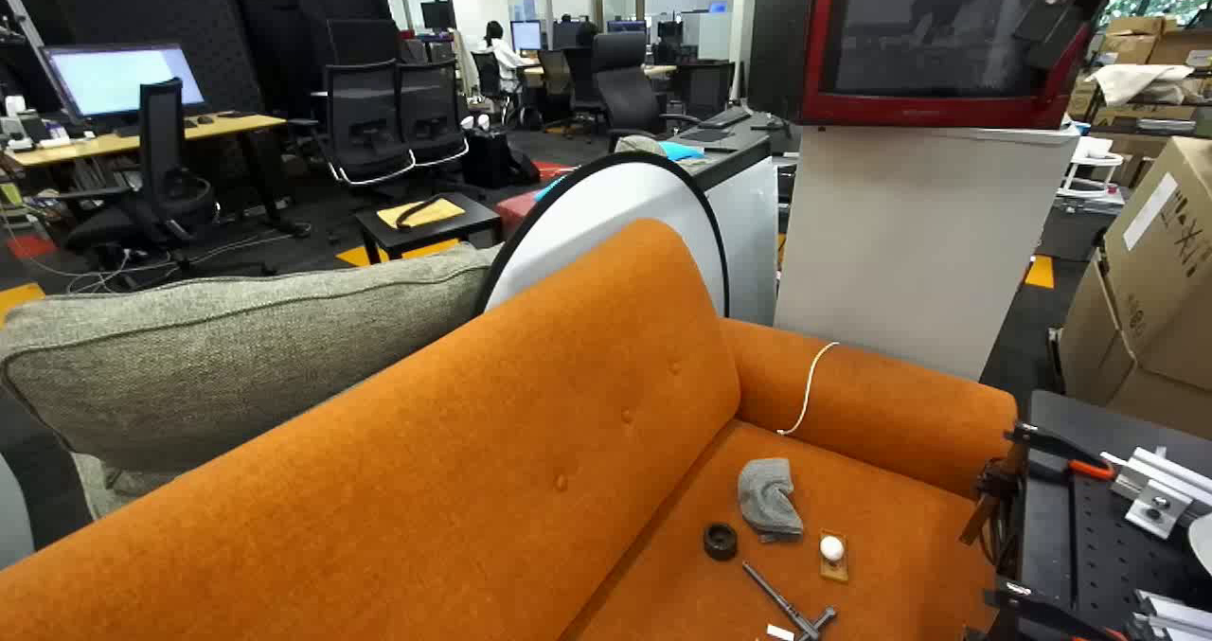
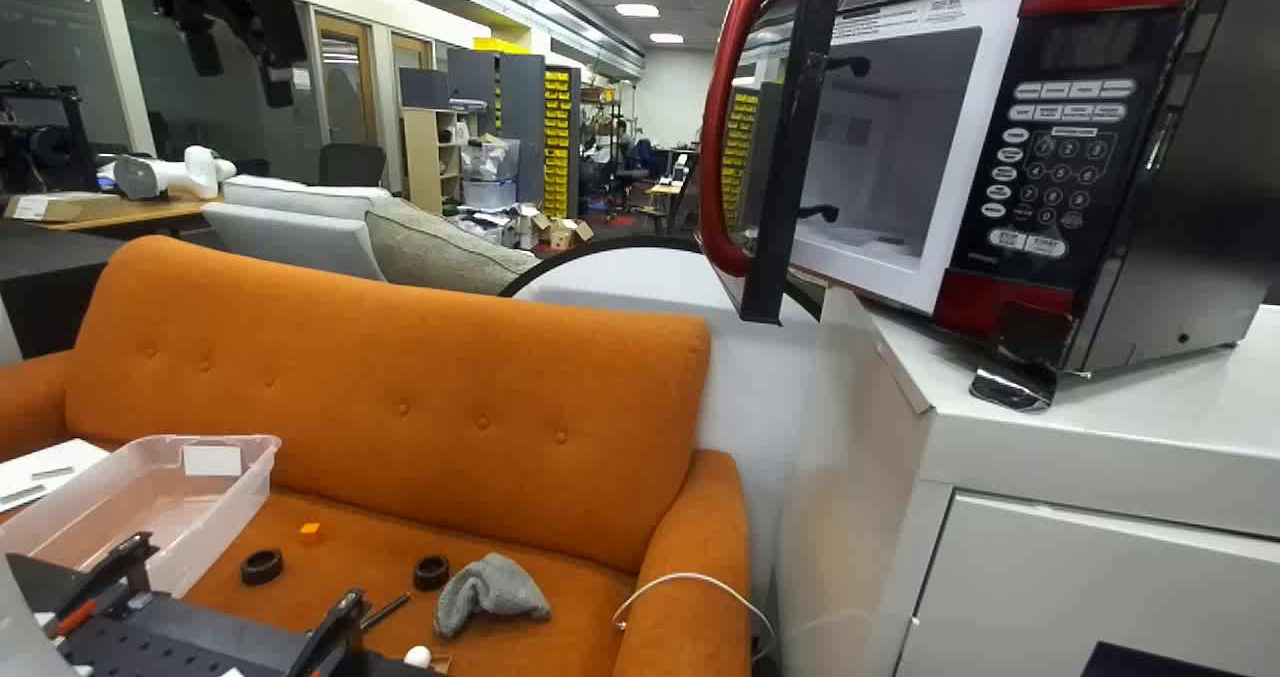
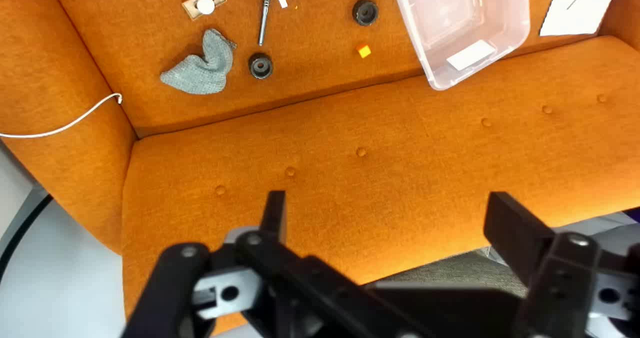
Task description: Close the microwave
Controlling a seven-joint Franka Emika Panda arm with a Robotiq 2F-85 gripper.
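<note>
Fingers (image 3: 515, 233) stood parted, released, at the bottom of the wrist view. Upper right in both exterior views sat the microwave (image 2: 965, 157), door (image 2: 795, 137) open, keypad (image 2: 1065, 172) digits faintly legible, label (image 2: 945, 5) too small to read. Two rings (image 3: 260, 66) and one bin (image 3: 450, 23) lay on the sofa (image 3: 350, 188).

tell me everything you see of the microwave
The microwave is boxy, glossy red in front, with a dark, metal-looking side. Its red-framed dark glass door stands open, showing a pale interior. Its black panel has pale buttons, and a black patch covers a lower corner. It stands on the white cabinet.
</note>
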